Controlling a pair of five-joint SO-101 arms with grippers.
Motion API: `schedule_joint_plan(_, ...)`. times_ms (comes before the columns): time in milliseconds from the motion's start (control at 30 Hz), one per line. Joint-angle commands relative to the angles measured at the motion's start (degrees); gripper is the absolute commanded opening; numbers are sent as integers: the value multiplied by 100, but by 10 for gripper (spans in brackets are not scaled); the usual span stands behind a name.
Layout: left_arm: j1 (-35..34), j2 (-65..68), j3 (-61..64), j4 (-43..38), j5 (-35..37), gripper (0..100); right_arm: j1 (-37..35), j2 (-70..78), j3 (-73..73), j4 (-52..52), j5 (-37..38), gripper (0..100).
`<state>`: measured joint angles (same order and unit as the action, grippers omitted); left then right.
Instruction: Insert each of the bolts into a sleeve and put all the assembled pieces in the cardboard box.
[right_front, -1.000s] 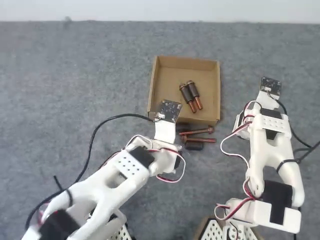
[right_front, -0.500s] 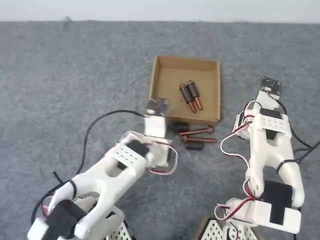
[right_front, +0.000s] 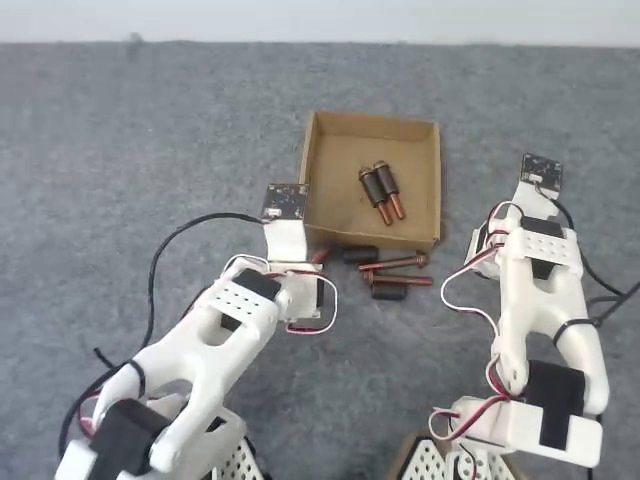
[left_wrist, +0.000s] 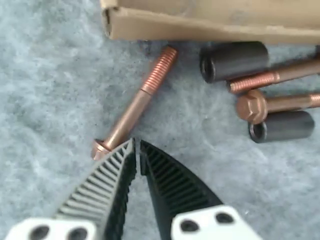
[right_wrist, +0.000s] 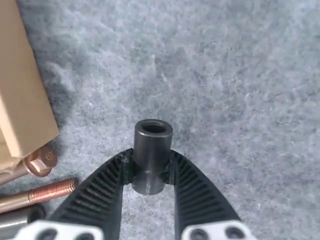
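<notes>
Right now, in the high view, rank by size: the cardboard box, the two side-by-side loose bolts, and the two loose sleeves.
1. Cardboard box.
2. Loose bolts, alike.
3. Loose sleeves, alike, shorter than the bolts.

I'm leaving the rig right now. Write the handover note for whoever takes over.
Left claw: shut, empty, tips by the head of a loose bolt on the carpet near the cardboard box.
Right claw: shut on a black sleeve.
Done: two assembled pieces lie in the box.
To do: that bolt, two other bolts and two loose sleeves lie outside the box; assemble all three, then box them.
</notes>
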<state>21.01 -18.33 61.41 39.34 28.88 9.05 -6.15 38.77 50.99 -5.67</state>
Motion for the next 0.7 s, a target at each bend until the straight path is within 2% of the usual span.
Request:
schedule_joint_plan(0, 105, -510, -365, 141, 79, 11, -13, -22, -193, -84, -44, 7)
schedule_joint_plan(133, 712, -1398, -251, 695, 79, 11, -13, -22, -193, -84, -44, 7)
schedule_joint_plan(267, 949, -1811, 224, 422, 316, 11, -13, -31, -193, -84, -44, 7)
schedule_joint_plan(433, 923, -1099, 251, 88, 396, 11, -13, -31, -193, -75, -44, 7)
schedule_joint_plan(667, 123, 413, -620, 158, 633, 11, -13, -31, -193, -57, -44, 7)
